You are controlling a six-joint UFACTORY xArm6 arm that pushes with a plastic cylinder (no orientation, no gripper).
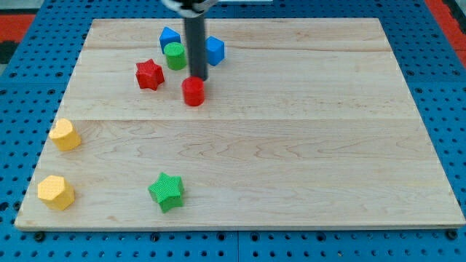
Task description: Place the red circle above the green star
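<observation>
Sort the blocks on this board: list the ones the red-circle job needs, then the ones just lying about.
Job:
red circle, at my tip
green star, near the view's bottom

Lying about:
red star
green cylinder
blue block
second blue block
yellow block
lower yellow block

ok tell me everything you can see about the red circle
The red circle is a small, squat cylinder, plain glossy red, apparently plastic, standing upright on the wooden board in its upper left part. My tip sits right at its top edge, seemingly touching. The red star lies apart to its left; the green star is far below.
</observation>
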